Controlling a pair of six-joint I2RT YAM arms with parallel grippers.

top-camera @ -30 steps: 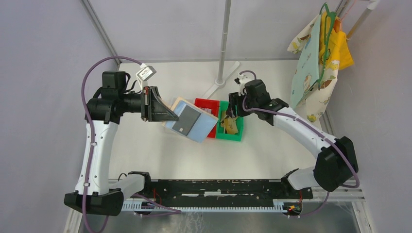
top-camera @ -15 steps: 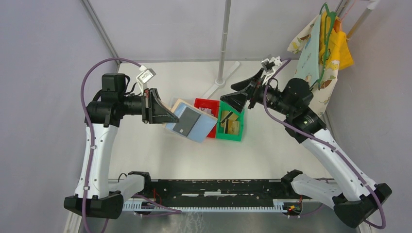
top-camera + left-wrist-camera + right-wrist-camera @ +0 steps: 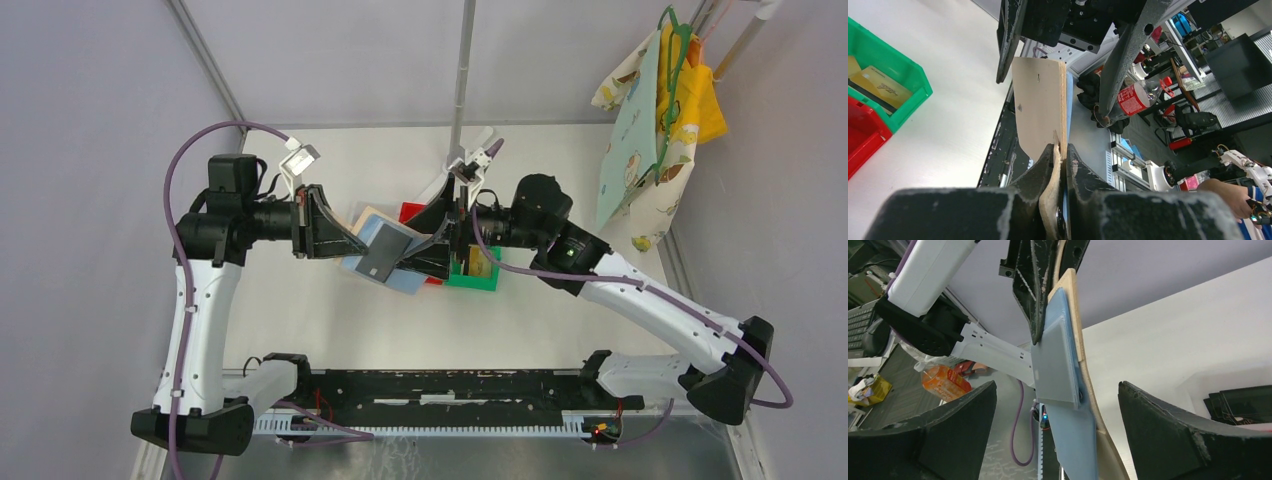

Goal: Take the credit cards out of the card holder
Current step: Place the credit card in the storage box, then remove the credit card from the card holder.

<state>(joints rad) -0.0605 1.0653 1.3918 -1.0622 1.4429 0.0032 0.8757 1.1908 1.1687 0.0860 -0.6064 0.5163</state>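
Card holder (image 3: 1040,105) — pinched by left hand (image 3: 1060,155); right hand (image 3: 1058,405) spread wide, flanking 1 grey credit card (image 3: 1055,365). Risk: holder tugged loose if card dragged askew.

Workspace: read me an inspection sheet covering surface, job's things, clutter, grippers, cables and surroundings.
Surface: white table.
Job's things: card holder held up, grey card in its blue pocket; gold cards in green bin.
Clutter: red bin beside green bin.
Grippers: left gripper shut on card holder; right gripper open, straddling the grey card.
Cables: purple cable along each arm, no snag seen.
Surroundings: pole behind, cloths hanging far right.
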